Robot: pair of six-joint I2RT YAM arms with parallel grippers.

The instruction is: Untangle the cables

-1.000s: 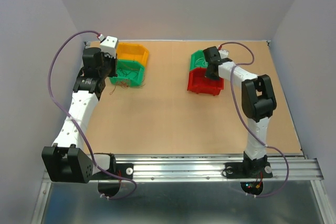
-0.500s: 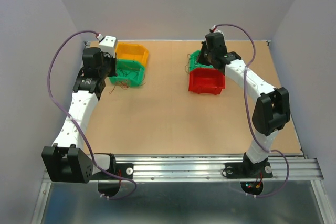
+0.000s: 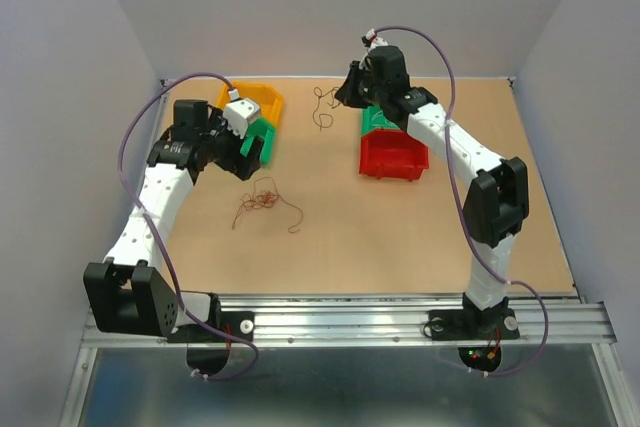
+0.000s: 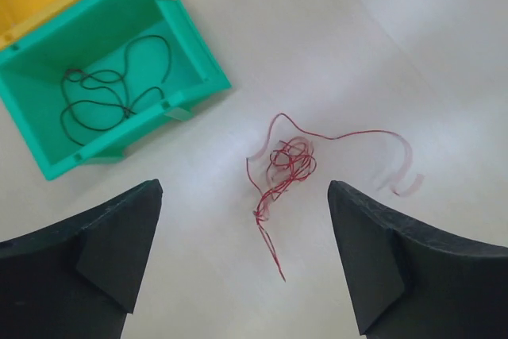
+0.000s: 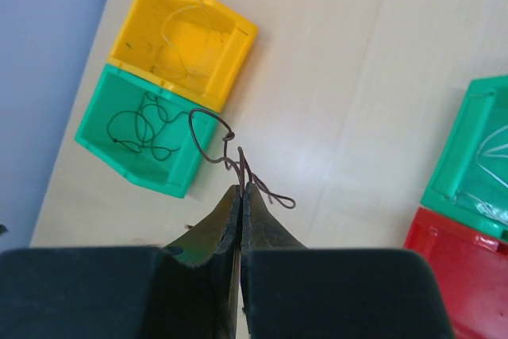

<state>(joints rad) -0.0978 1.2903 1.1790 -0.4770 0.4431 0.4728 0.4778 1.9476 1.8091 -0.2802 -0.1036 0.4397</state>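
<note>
The cables (image 3: 263,197) lie as a small red-brown wad with pale strands on the table, right of the left arm. In the left wrist view the cables (image 4: 286,161) sit on the table between and beyond my fingers, touching neither. My left gripper (image 3: 240,147) (image 4: 244,196) hangs above them, open and empty. Further back, my right gripper (image 3: 347,93) (image 5: 241,187) is shut on one thin dark brown cable (image 3: 322,109) (image 5: 209,137), which dangles in loops above the table.
At the back left, a yellow bin (image 3: 262,97) (image 5: 182,41) and a green bin (image 3: 262,142) (image 4: 103,93) (image 5: 143,129) stand together, the green one holding a dark wire. Under the right arm are another green bin (image 3: 378,119) (image 5: 476,156) and a red bin (image 3: 392,157) (image 5: 460,275).
My left gripper has opened and swung right, and the wad now lies further out on the table. The right arm has swung left from its bins, carrying a dark cable.
</note>
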